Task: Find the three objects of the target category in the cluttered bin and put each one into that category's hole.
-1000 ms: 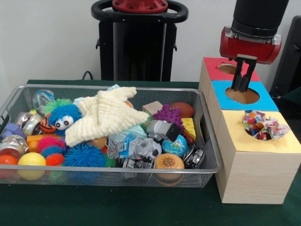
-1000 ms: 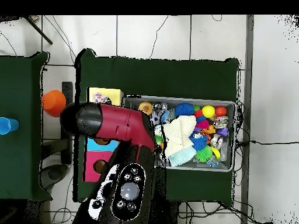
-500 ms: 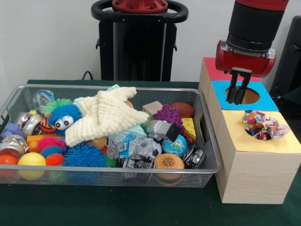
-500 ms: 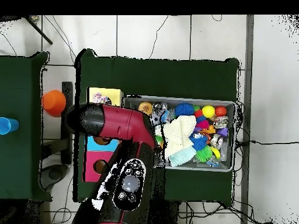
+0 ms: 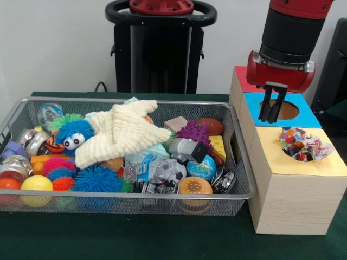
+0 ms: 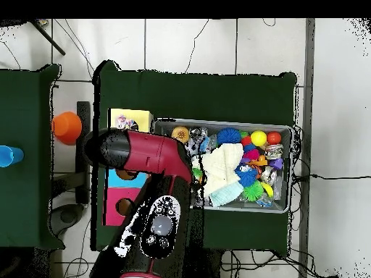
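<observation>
A wire mesh bin (image 5: 238, 187) holds mixed toys: a cream star-shaped plush (image 5: 122, 132), a blue fuzzy creature with eyes (image 5: 73, 132), a purple spiky ball (image 5: 194, 131), a globe ball (image 5: 203, 168) and several more. To its right stands a wooden box with a red top (image 5: 246, 76), a blue top (image 5: 303, 115) and a yellow top (image 5: 282, 160), each with a hole. My gripper (image 5: 270, 120) hangs over the blue hole's left edge, closed and empty. A crumpled multicoloured object (image 5: 303, 145) sits in the yellow hole. In the overhead view the arm (image 6: 145, 156) hides the gripper.
A black pedestal (image 5: 160, 49) stands behind the bin. Seen from overhead, the bin (image 6: 224, 123) lies right of the box (image 6: 130, 119). An orange cup (image 6: 67, 127) and a blue cup (image 6: 9, 156) sit on a second green table to the left.
The gripper has shifted slightly left and lower in the front view, from above the blue hole's middle to its left edge. Its fingers, together a second ago, are still together.
</observation>
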Controlling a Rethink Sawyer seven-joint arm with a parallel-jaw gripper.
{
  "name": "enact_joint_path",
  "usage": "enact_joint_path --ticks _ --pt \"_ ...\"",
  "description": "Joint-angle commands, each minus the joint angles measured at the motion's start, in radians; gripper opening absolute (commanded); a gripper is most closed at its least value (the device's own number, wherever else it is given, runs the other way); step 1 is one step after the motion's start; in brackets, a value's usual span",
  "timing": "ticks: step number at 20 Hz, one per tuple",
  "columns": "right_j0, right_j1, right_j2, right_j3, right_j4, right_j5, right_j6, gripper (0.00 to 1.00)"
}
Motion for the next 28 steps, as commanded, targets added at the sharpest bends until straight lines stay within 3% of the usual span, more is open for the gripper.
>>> enact_joint_path --ticks 1,28 --pt "0.003 0.029 0.101 0.006 0.002 -0.028 0.157 0.00" --pt "0.021 0.051 0.129 -0.011 0.039 -0.049 0.214 0.00"
